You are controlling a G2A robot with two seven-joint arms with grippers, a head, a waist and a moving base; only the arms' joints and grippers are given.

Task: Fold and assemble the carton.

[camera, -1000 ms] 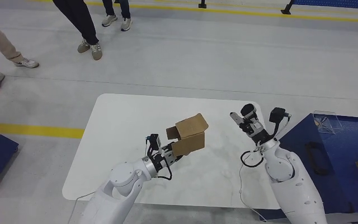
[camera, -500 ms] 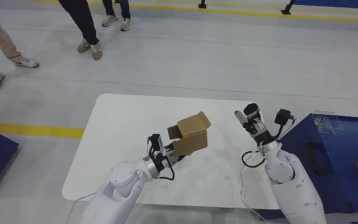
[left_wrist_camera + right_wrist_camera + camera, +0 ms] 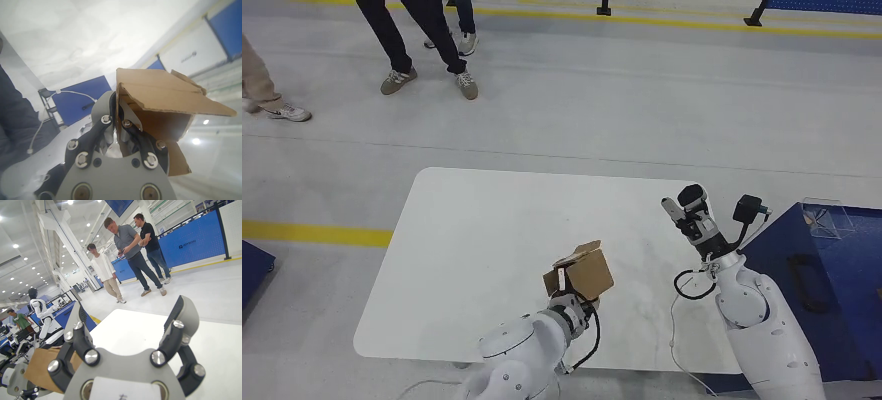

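While the left claw (image 3: 567,298) pinches one side wall of the carton (image 3: 580,272), the brown box is held off the white worktop (image 3: 472,250), above its near edge and roughly midway along that edge. The left wrist view shows the grip plainly: one finger (image 3: 130,115) sits inside the carton (image 3: 160,106) and the other (image 3: 105,108) lies against the outside of the same wall, so this claw (image 3: 118,113) is clamped on the cardboard. The carton is tilted and not yet closed; its mouth gapes toward the wrist camera, one broad flap (image 3: 170,98) juts out past the opening, and a smaller flap (image 3: 176,161) sticks out from the opposite side. From above, a short flap stands up at the carton's far end. The right claw (image 3: 689,205) is raised over the right part of the worktop, close to its right edge and well apart from the carton. Its fingers (image 3: 182,313) are spread wide with nothing between them. A blue cabinet (image 3: 832,290) stands just beside the worktop's right edge.
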